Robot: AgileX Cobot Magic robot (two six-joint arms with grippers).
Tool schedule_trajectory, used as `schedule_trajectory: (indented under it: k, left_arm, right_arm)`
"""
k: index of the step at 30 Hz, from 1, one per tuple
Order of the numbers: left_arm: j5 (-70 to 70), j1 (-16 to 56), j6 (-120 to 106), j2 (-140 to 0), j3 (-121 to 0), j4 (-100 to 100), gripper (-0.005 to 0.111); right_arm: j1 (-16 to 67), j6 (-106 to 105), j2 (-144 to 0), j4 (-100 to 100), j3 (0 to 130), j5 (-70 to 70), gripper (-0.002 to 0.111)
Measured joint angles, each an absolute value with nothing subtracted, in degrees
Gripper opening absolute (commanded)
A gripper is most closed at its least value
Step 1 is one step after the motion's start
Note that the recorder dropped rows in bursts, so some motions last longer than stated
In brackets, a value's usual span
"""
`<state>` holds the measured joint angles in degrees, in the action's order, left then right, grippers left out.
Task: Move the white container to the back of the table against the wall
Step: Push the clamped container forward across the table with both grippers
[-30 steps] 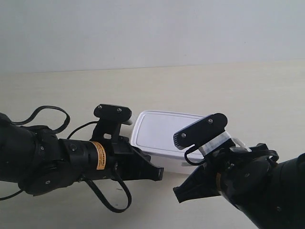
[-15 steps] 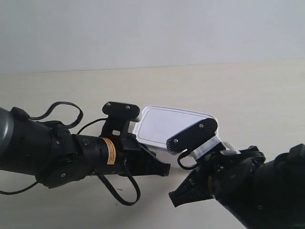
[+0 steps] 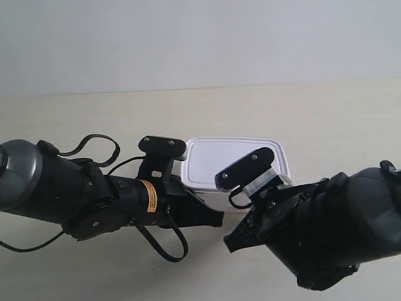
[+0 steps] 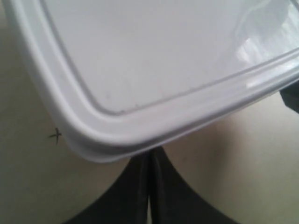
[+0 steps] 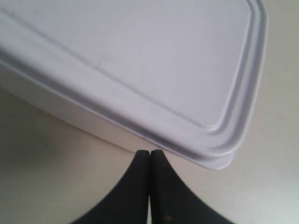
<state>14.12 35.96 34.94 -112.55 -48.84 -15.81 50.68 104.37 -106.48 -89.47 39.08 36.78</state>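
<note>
white container (image 3: pixel 219 153) front side partly hidden

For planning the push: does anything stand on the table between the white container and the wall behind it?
Nothing visible does. The table between the white container and the wall is bare in the exterior view. The left gripper and right gripper, both shut, sit at the container's side away from the wall, off that path.

Pale beige tabletop (image 3: pixel 338 113), faint grain. White lidded container (image 3: pixel 235 160) sits on it, small dark cross mark (image 4: pixel 55 136) just beside.
</note>
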Motion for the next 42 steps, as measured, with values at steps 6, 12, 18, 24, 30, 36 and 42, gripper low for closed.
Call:
schedule_trajectory:
  k: [6, 12, 18, 24, 30, 36, 42]
  left_arm:
    - [12.24, 35.68, 34.94, -112.89, -50.58, -15.92, 0.0]
    - [8.63, 35.54, 34.9, -112.89, -53.71, -16.93, 0.0]
    - [6.27, 35.54, 34.9, -112.89, -55.56, -17.3, 0.0]
    - [4.38, 34.41, 34.9, -112.89, -56.74, -17.73, 0.0]
    - [2.03, 33.28, 34.52, -112.89, -57.85, -17.85, 0.0]
    - [1.38, 33.28, 33.85, -113.47, -58.83, -17.85, 0.0]
    - [0.0, 33.28, 33.4, -117.12, -61.74, -17.85, 0.0]
  right_arm:
    - [48.14, 103.36, -106.71, -89.36, 39.3, 36.71, 0.0]
    - [47.89, 101.93, -106.71, -89.59, 40.87, 35.87, 0.0]
    - [47.8, 97.47, -106.71, -87.34, 43.27, 35.09, 0.0]
    - [47.54, 94.28, -106.71, -85.12, 44.76, 34.61, 0.0]
    - [47.54, 93.53, -106.71, -84.86, 44.78, 34.48, 0.0]
    - [46.58, 93.3, -106.71, -84.55, 45.0, 34.1, 0.0]
    - [45.42, 92.71, -106.84, -85.04, 45.92, 34.1, 0.0]
